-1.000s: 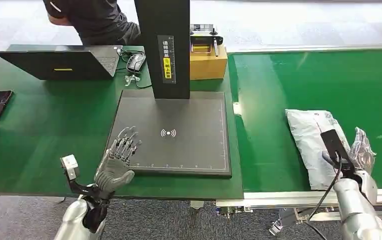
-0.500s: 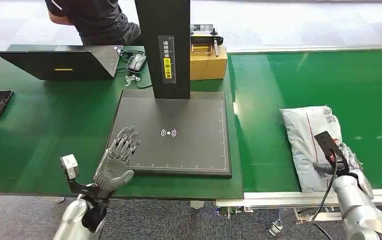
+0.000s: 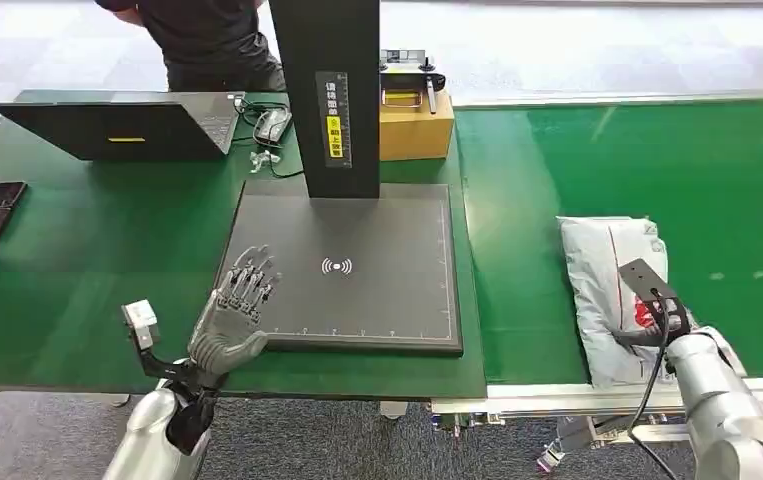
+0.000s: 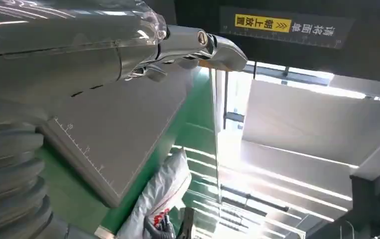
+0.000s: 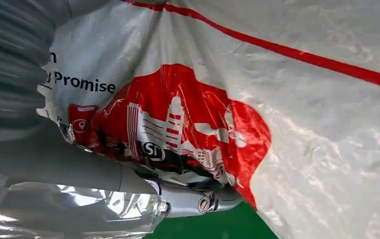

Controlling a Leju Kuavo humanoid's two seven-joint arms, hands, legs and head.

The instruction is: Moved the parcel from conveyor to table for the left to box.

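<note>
**One parcel on the belt, right hand on it**

On the green conveyor (image 3: 657, 160) to my right lies one white parcel (image 3: 607, 270), a plastic mailer with a red stripe and a red print, near the belt's front edge. My right hand (image 5: 128, 174) is at its near end; the right wrist view shows the thumb pressed against the crumpled plastic at the red print, but I cannot tell whether the fingers have closed round it. The parcel rests on the belt, well apart from the table (image 3: 97, 240). My left hand (image 3: 237, 315) holds nothing, its fingers spread over the front left corner of the one dark scanner pad (image 3: 377, 250). Behind the pad I count one black column (image 3: 325, 90), one laptop (image 3: 117, 125) and one yellow box (image 3: 417, 125). One person (image 3: 212, 40) stands at the table's far side.
</note>
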